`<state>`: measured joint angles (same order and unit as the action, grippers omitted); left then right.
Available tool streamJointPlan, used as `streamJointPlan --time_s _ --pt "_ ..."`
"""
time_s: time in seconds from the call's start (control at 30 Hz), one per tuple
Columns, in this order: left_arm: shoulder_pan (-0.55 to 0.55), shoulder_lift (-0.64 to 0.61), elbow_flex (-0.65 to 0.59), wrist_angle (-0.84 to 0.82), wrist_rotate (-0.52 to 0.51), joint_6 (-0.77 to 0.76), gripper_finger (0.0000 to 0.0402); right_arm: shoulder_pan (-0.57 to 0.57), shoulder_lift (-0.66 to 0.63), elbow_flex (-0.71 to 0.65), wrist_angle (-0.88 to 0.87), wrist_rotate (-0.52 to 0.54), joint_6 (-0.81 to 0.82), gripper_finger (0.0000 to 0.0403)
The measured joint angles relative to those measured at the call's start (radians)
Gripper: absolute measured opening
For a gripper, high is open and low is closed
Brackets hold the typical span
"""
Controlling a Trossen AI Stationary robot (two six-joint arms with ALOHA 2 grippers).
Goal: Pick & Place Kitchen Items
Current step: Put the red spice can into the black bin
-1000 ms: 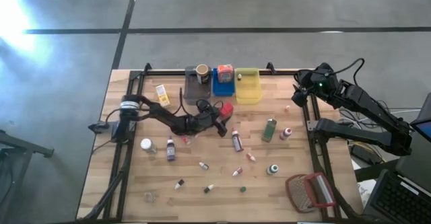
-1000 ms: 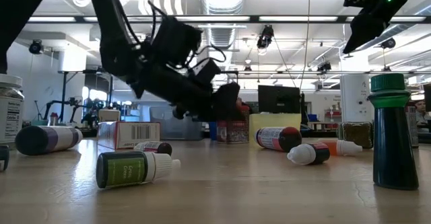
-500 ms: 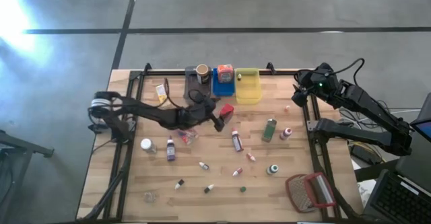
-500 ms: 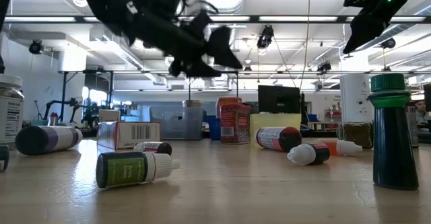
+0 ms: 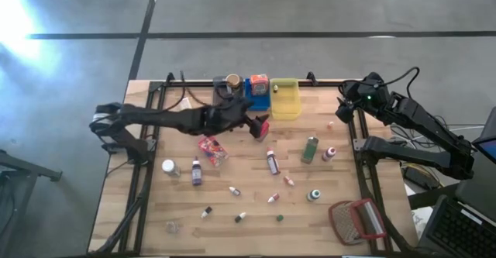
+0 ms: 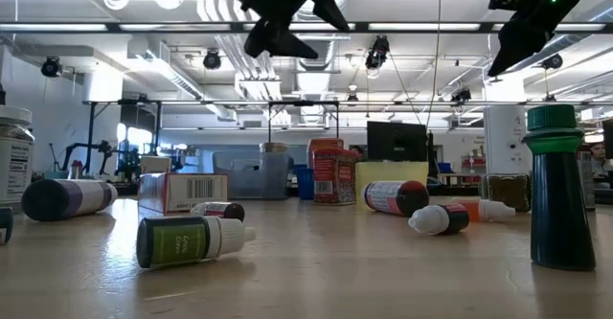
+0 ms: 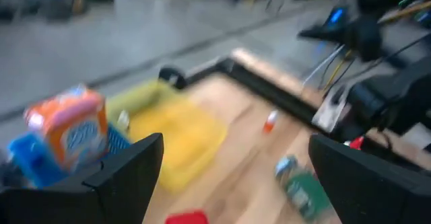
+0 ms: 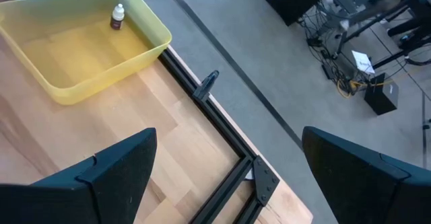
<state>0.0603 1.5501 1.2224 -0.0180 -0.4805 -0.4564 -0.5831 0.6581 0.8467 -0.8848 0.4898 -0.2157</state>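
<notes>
The kitchen items (image 5: 272,161) lay mostly loose on the wooden table (image 5: 163,200), and only a few were in the bins. The left claw (image 5: 254,126) hung high over the table with its two fingers spread wide and nothing between them. Right by its tip stood a red box (image 5: 262,122), just in front of the blue bin (image 5: 257,99). If that box was the next pick, I think the claw should come straight down with one finger on each side. It should squeeze softly so the box does not tip, then lift it above the bin wall before letting go. Farther out, a pink packet (image 5: 209,149) lay under the arm. There were three bins in a row. The grey bin (image 5: 225,101) held one jar (image 5: 232,81), the blue one held one orange box (image 5: 259,84), and the yellow bin (image 8: 145,56) held one tiny bottle (image 8: 118,17). On the wood I counted one green bottle (image 5: 310,149) and about a dozen small bottles and jars, though some were too small to be sure. One red-framed mesh thing (image 5: 358,219) sat at the near right corner. The right claw (image 5: 341,112) waited by the far right corner, also spread wide and empty.
</notes>
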Motion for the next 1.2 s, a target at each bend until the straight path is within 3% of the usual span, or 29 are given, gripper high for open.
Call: streamJointPlan --time_s 0.17,0.43,0.67,1.2 --pt "0.008 0.059 0.168 -0.323 -0.001 -0.098 0.0376 0.0 0.0 0.0 0.0 0.0 0.003 0.0366" --pt "0.023 0.163 0.279 -0.478 0.012 -0.125 0.0376 0.0 0.0 0.0 0.0 0.0 0.003 0.0366" --pt "0.033 0.229 0.298 -0.501 0.077 -0.168 0.0376 0.0 0.0 0.0 0.0 0.0 0.003 0.0366" --pt "0.063 0.375 0.297 -0.477 0.079 -0.216 0.0376 0.0 0.0 0.0 0.0 0.0 -0.001 0.0366"
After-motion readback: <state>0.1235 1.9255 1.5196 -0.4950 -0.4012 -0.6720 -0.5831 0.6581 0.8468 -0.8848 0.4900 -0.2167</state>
